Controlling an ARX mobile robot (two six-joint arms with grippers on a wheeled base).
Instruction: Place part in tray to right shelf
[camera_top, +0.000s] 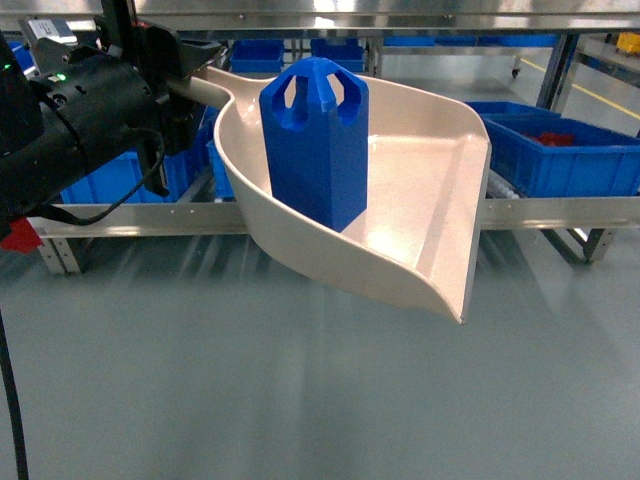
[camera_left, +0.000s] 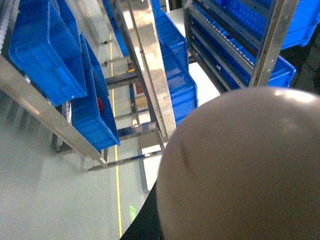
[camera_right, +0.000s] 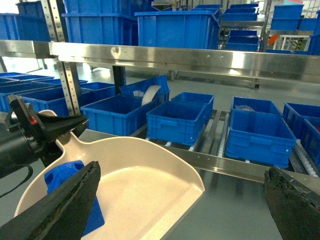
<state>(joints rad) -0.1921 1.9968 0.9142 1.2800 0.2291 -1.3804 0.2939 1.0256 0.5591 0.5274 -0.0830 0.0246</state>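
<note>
1. While we carry the beige dustpan-shaped tray (camera_top: 420, 180) by its handle, the left gripper (camera_top: 185, 85) at the upper left of the head view is clamped shut on that handle, with the scoop hanging in mid-air before the steel shelf (camera_top: 560, 212).
2. Our right gripper (camera_right: 180, 200) holds nothing; in its own wrist view its two dark fingers (camera_right: 65, 200) stand wide apart at the bottom corners of the frame.
3. We see the blue jerrycan-shaped part (camera_top: 318, 140) upright in the deep back of the tray, close to the handle end, its long axis vertical and its peaked, cut-out top pointing up.
4. We read the tray's long axis as running from the upper left to the lower right of the head view, flat open edge facing lower right.
5. To do this well, we judge we should keep the open edge from dipping, since the tall part could topple or slide out, and swing slowly toward the roller tracks beside the blue crates (camera_top: 570, 155).
</note>
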